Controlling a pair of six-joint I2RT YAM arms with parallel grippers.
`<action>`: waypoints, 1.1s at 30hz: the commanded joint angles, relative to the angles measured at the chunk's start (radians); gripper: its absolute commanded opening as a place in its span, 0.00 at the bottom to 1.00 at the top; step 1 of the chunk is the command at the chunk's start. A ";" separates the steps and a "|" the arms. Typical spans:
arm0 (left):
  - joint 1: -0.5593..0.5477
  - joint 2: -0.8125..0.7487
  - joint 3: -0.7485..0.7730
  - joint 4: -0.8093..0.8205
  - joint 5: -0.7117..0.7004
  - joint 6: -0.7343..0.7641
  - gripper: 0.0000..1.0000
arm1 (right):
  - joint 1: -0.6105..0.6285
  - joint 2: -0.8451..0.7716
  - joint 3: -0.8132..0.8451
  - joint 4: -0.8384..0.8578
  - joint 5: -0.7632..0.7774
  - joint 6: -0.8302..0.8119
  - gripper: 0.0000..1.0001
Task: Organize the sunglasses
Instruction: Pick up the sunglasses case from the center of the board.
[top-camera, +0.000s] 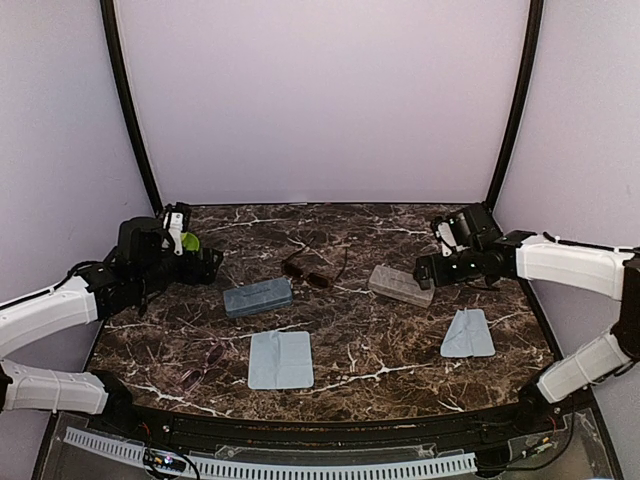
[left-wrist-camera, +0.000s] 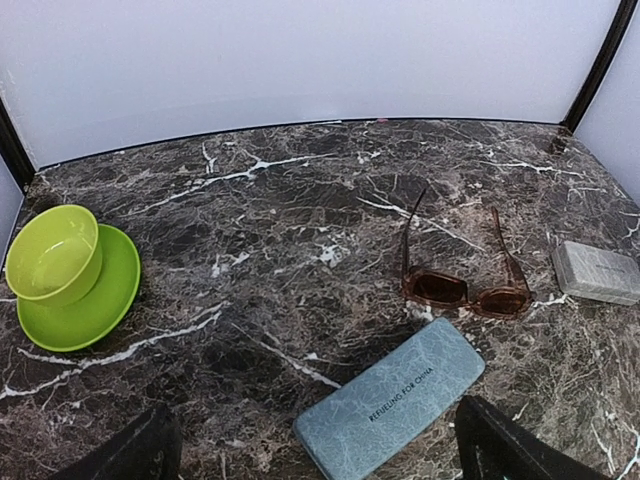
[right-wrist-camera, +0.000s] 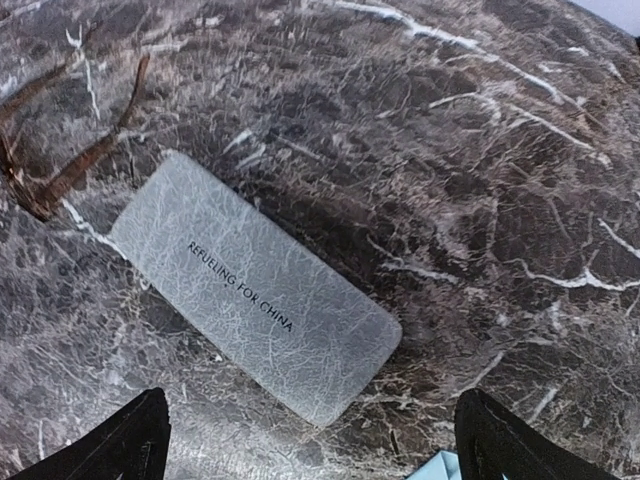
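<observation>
Top camera overlooks the table (top-camera: 375, 345); low wrist cameras both see the sunglasses (left-wrist-camera: 436, 288) and beige case (left-wrist-camera: 596, 272)

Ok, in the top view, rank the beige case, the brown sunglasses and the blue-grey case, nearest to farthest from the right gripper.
From the right gripper:
1. beige case, just beside its fingertips.
2. brown sunglasses, mid-table, off to the left in that view.
3. blue-grey case, farther left again.

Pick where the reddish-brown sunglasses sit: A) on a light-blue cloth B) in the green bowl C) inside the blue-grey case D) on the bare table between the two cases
D: the reddish-brown sunglasses lie arms unfolded on the marble table, with the blue-grey case on one side and the beige case on the other.
</observation>
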 joint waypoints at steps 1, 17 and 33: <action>-0.011 0.005 0.006 0.053 0.027 -0.030 0.98 | 0.009 0.112 0.087 0.029 -0.054 -0.092 1.00; -0.022 0.038 0.020 0.086 0.054 -0.001 0.98 | 0.011 0.351 0.261 -0.093 -0.151 -0.339 1.00; -0.021 0.037 0.024 0.078 0.036 0.070 0.98 | 0.015 0.466 0.374 -0.232 -0.174 -0.493 1.00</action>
